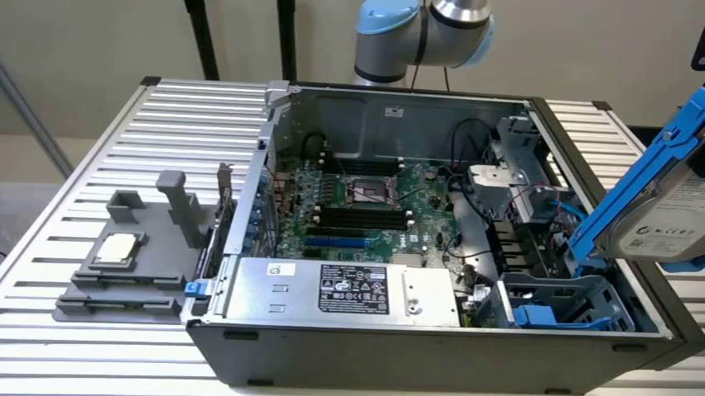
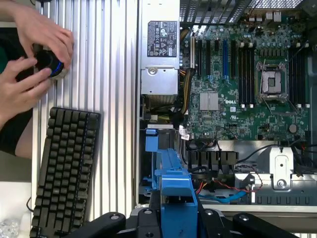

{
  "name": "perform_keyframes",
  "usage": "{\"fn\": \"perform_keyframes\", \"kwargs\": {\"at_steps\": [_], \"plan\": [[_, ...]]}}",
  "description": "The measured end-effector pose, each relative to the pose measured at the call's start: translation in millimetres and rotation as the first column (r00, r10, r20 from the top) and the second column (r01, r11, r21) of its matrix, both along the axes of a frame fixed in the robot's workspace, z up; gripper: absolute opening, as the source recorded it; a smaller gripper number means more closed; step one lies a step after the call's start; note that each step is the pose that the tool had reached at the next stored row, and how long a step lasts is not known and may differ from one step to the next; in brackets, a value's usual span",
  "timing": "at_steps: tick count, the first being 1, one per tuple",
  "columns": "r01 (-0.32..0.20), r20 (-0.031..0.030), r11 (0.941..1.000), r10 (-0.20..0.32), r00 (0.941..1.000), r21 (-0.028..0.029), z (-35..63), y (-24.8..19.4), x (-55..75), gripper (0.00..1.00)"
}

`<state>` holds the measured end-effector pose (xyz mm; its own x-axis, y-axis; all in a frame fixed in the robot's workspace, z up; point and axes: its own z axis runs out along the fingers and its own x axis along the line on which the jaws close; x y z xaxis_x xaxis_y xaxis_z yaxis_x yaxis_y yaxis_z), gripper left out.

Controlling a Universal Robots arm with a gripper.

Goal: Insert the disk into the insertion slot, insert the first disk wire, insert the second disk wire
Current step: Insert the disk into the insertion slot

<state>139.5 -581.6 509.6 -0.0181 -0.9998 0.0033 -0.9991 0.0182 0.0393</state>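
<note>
The only writing that can be read is "DELL", white on the green motherboard (image 2: 231, 101) in the wrist view. The supply box (image 1: 342, 289) carries a black-and-white label and the disk (image 1: 661, 219) a white printed one, both too fine to read. In the exterior view the disk hangs tilted in its blue carrier above the exterior view's right end of the open case (image 1: 441, 351). Its low end is just over the slot (image 1: 567, 301), a grey cage with blue latches in the case's near corner, and the disk is not yet in it. The wrist view shows the grip: the jaws are closed on the disk, with black fingers (image 2: 152, 223) pressing the blue carrier from both sides. That view also takes in a black keyboard (image 2: 64, 168) on the slatted bench (image 2: 119, 74) beside the case, and a person's hands (image 2: 34, 54) around a round black knob with a blue ring (image 2: 49, 64). The exterior view alone gives the arm's blue-and-silver joints (image 1: 424, 29) behind the case, and a grey fixture (image 1: 132, 256) at the exterior view's left, with a square chip (image 1: 118, 247) lying on it. Both views show the bare CPU socket (image 1: 369, 191) in the middle of the board and dark cables running toward the cage end.
</note>
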Motion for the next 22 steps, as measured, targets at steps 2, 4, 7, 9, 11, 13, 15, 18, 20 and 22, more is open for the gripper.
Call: {"fn": "perform_keyframes", "kwargs": {"at_steps": [2,4,7,9,11,13,15,18,20,22], "plan": [[0.000,0.0000,1.0000,0.000,1.0000,0.0000,0.0,0.0,0.0,0.32],[0.000,0.0000,1.0000,0.000,1.0000,0.0000,0.0,0.0,0.0,0.32],[0.000,0.0000,1.0000,0.000,1.0000,0.0000,0.0,0.0,0.0,0.32],[0.000,0.0003,1.0000,0.000,1.0000,-0.0001,-0.2,0.0,-0.2,0.32],[0.000,0.0039,1.0000,0.000,1.0000,-0.0001,-1.3,0.0,-4.3,0.32],[0.000,0.0144,1.0000,0.000,0.9999,0.0003,-3.2,-0.1,-13.1,0.32],[0.000,0.0230,1.0000,0.000,0.9997,0.0012,-5.2,-0.2,-22.1,0.32],[0.000,0.0283,1.0000,0.000,0.9996,0.0015,-9.8,-0.3,-34.3,0.32],[0.000,0.0288,1.0000,0.000,0.9996,0.0016,-13.4,-0.3,-37.7,0.32],[0.000,0.0289,1.0000,0.000,0.9996,0.0017,-17.2,-0.3,-37.7,0.32]]}}
